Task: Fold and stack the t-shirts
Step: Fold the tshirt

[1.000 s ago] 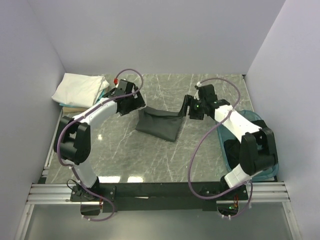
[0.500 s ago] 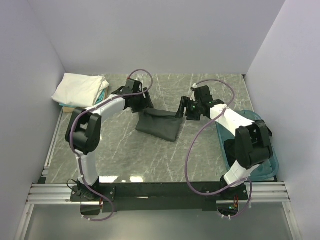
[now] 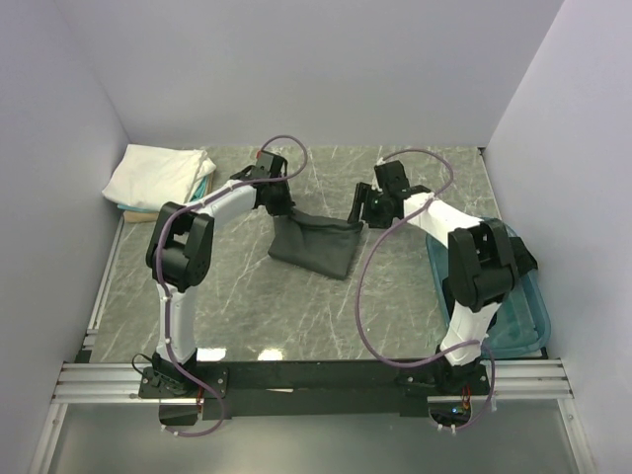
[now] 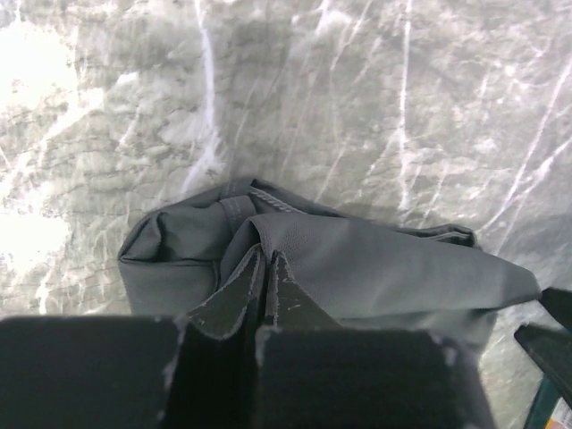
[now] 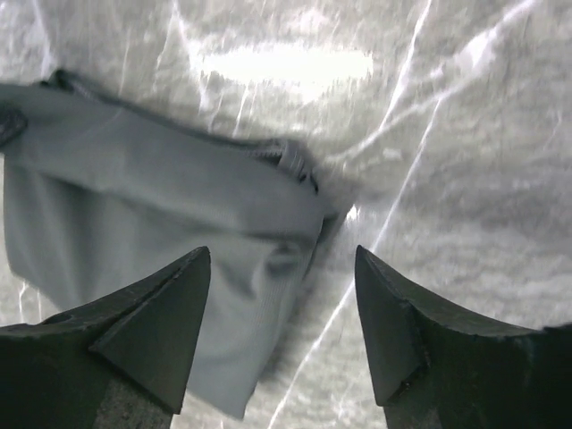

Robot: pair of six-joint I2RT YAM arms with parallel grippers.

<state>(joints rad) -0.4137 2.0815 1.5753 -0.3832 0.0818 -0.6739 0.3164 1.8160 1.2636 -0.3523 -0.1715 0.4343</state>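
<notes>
Your left gripper (image 4: 260, 288) is clenched on the grey tee (image 3: 316, 242); your right gripper (image 5: 281, 259) is released over its other end.

In the left wrist view your fingers (image 4: 234, 299) are pressed nearly together with a raised fold of the cloth between them, at the tee's far left corner. In the right wrist view the jaws stand wide apart above the tee's far right edge, with a ribbed hem just beyond them. The tee lies folded on the table (image 3: 296, 306) between the two arms, mid-table. The bin (image 3: 523, 306) sits at the right edge, partly under your right arm, so you cannot tell what it holds. At the far left corner a folded white tee (image 3: 153, 173) lies on a teal tee (image 3: 205, 184). No label or writing on the grey tee can be read.
</notes>
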